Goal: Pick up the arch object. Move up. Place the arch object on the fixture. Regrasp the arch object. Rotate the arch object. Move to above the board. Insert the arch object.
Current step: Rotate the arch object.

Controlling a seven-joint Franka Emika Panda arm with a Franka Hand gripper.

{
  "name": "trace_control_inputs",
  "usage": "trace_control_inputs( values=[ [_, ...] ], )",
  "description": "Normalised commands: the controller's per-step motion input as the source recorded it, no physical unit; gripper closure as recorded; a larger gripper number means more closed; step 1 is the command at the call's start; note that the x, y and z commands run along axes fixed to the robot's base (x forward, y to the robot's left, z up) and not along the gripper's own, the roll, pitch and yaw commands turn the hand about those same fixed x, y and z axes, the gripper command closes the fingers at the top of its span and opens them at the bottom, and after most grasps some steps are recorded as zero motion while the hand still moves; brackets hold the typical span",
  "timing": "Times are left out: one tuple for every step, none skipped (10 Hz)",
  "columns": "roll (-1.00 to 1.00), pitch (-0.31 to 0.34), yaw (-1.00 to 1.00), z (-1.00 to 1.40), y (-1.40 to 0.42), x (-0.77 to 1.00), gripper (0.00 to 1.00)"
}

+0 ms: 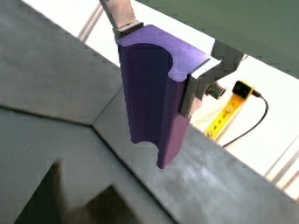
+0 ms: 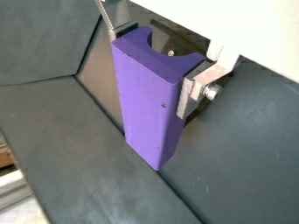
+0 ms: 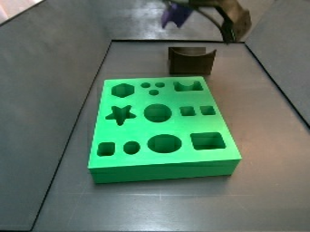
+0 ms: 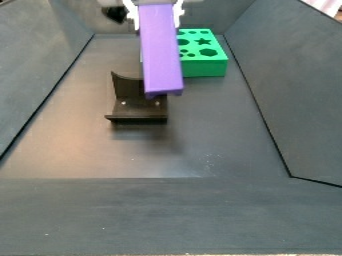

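- In a wrist view, my gripper is clamped on the arch object, one silver finger on its far side and the other pressed against its near side. The purple block hangs lengthwise away from my fingers, its curved notch showing at the gripped end, clear of the dark floor beneath.
- In a wrist view, my gripper again pinches the arch object at its upper end; the flat purple face fills the middle, with the grey floor well below it.
- In a side view, my gripper sits at the top edge, a bit of purple just visible in it. The fixture stands below, just beyond the board, which lies flat on the floor.
- In a side view, my gripper holds the arch object at a tilt, its lower end hanging above the fixture. Whether it touches I cannot tell. The board lies farther back.
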Motion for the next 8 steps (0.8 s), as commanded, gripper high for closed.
trace_control_inputs(
  values=[
    [-0.14, -0.113, -0.12, 0.61, 0.18, -1.0, 1.0],
    [-0.14, -0.101, -0.12, 0.55, 0.16, -1.0, 1.0],
    [-0.14, -0.088, -0.13, 0.47, 0.14, -1.0, 1.0],
    [-0.15, -0.072, -0.13, 0.36, 0.12, -1.0, 1.0],
    [-0.14, -0.058, -0.12, 0.29, 0.11, -1.0, 1.0],
    [-0.13, -0.038, -0.12, 0.23, 0.09, -1.0, 1.0],
    [-0.14, -0.033, -0.11, 0.21, 0.09, -1.0, 1.0],
    [-0.15, -0.024, -0.1, 0.16, 0.08, -0.98, 1.0]
  ],
)
